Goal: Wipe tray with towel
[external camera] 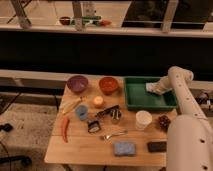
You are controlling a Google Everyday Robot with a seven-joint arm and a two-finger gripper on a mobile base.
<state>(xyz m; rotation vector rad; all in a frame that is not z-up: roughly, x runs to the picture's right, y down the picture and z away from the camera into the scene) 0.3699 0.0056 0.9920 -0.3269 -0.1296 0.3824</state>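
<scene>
A green tray [137,101] sits at the back right of the wooden table [80,147]. A white towel [150,88] lies inside the tray near its middle. My white arm reaches in from the lower right, and my gripper [156,89] is down in the tray right at the towel, pressed against or holding it. The arm's wrist hides the fingers.
On the table are a purple bowl [77,83], an orange bowl [108,84], a white cup [143,120], a blue sponge [123,148], a fork [114,134], a red pepper [65,128], a banana [71,105], a blue cup [82,112] and a black item [157,146].
</scene>
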